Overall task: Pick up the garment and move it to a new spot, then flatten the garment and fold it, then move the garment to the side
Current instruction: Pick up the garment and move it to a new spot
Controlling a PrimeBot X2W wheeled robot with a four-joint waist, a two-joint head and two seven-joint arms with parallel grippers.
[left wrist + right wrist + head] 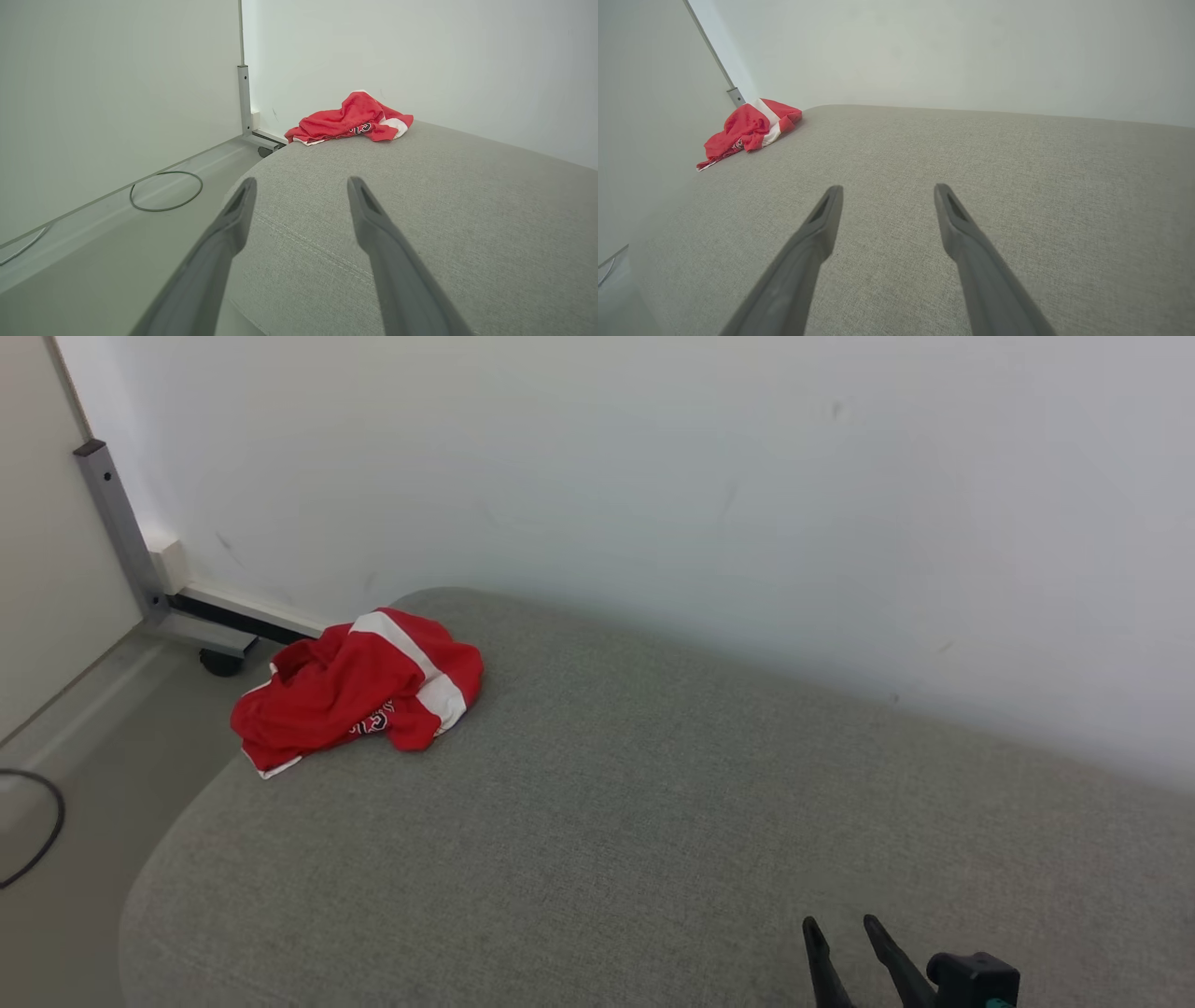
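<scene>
Over the cushion point(653, 803), right fingers point(822, 963) wide apart

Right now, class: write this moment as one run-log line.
stage: pickup not started | garment: crumpled, far-left corner of cushion | left gripper: open, empty | right gripper: open, empty

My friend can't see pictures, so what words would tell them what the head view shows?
A crumpled red and white garment lies at the far left corner of a grey cushion, by a white wall. The right end effector shows at the bottom edge, open and empty, far from the garment.
</scene>
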